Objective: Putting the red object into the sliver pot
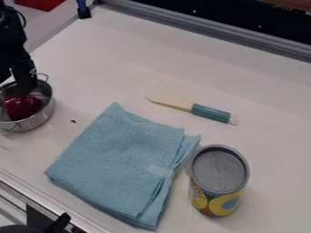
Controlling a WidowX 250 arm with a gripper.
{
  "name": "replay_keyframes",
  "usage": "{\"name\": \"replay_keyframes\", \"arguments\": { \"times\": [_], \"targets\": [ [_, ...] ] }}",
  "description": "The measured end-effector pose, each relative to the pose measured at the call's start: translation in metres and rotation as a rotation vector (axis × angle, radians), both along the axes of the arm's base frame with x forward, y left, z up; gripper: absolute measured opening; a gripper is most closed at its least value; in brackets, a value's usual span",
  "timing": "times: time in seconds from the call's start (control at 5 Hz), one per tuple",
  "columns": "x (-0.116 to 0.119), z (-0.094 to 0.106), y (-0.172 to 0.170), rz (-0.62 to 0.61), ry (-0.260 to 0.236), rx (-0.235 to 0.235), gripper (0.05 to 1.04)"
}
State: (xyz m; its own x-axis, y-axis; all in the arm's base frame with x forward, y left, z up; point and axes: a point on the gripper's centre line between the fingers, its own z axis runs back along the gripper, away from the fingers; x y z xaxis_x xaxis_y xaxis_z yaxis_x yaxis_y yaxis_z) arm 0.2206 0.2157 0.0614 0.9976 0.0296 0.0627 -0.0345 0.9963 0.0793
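At the left edge, the black gripper [21,76] hangs down over the silver pot [41,117], its lower end reaching inside the rim. The shiny red object [23,107] is inside the pot, right below the gripper. Whether the gripper touches it or holds it, I cannot tell. Part of the pot's back rim is hidden behind the gripper.
A folded blue cloth [121,159] lies to the right of the pot. Beyond it is a knife [209,113] with a teal handle, and to the right of the cloth is an upright can [220,179]. A metal rail [206,29] borders the back of the white surface.
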Motion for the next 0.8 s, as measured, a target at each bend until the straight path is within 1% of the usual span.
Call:
{"name": "replay_keyframes", "arguments": {
  "times": [0.2, 0.4, 0.6, 0.8],
  "targets": [
    [0.004, 0.006, -0.003, 0.009, 0.008, -0.018, 0.999],
    [0.022, 0.013, -0.020, 0.065, -0.003, -0.047, 0.999],
    [0.043, 0.018, -0.043, 0.062, -0.087, -0.078, 0.999],
    [0.065, 0.022, -0.073, 0.159, -0.129, -0.082, 0.999]
  ]
}}
